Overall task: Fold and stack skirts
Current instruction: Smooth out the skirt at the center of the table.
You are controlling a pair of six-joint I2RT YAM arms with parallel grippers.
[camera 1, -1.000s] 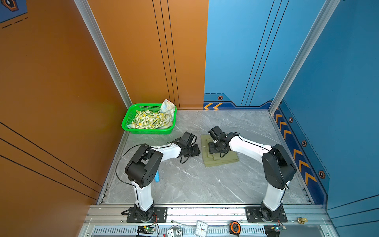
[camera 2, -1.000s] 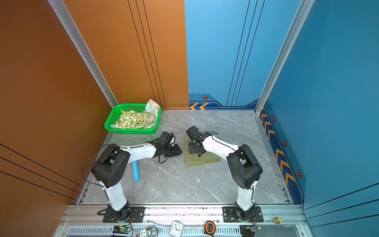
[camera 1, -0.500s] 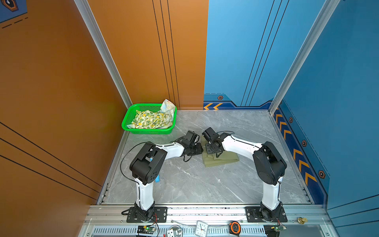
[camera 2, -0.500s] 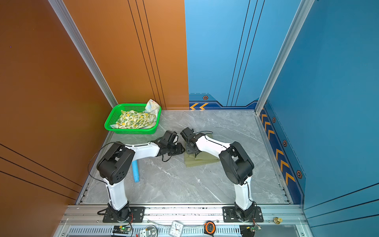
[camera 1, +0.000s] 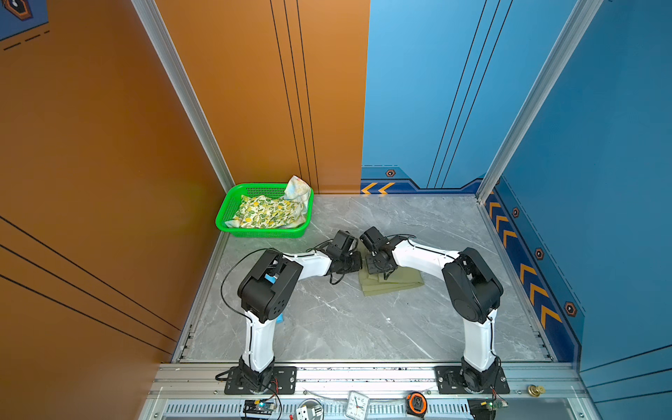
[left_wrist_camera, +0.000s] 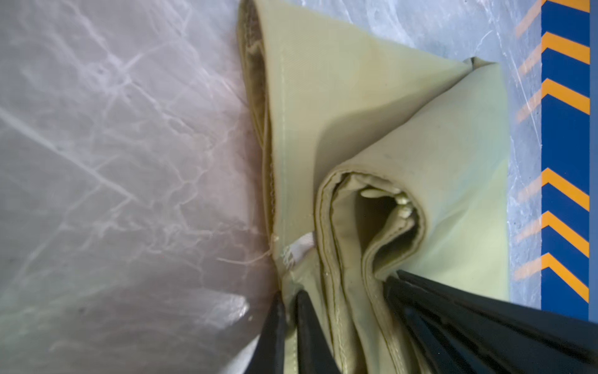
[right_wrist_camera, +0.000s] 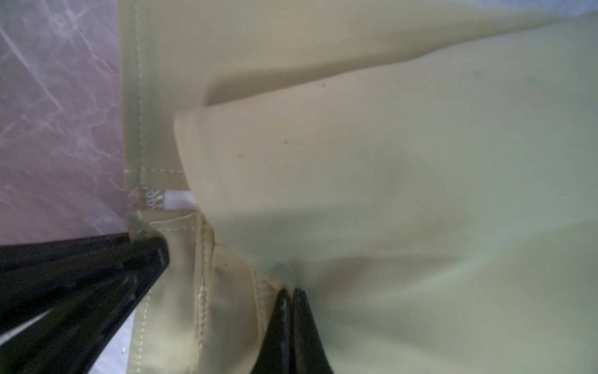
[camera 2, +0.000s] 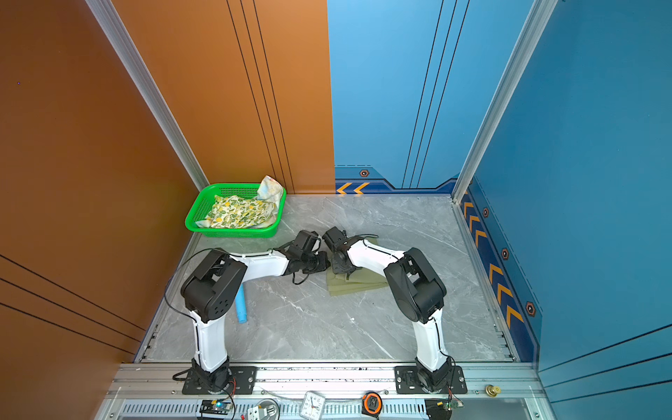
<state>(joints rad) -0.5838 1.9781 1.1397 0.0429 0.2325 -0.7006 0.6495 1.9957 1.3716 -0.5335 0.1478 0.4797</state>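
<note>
Grey marble table (camera 1: 327, 327), orange-blue walls (camera 1: 254, 91); green basket (camera 1: 224, 214) held lemon skirt (camera 1: 267, 215), floral skirt (camera 1: 300, 189); left gripper (left_wrist_camera: 290, 301), right gripper (right_wrist_camera: 291, 298) jaws pinched olive skirt (camera 1: 400, 283).

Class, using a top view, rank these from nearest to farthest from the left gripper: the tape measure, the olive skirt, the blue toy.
1. olive skirt: pinched in the left gripper itself.
2. blue toy: off to the left and nearer the front.
3. tape measure: on the front rail, farthest forward.
</note>
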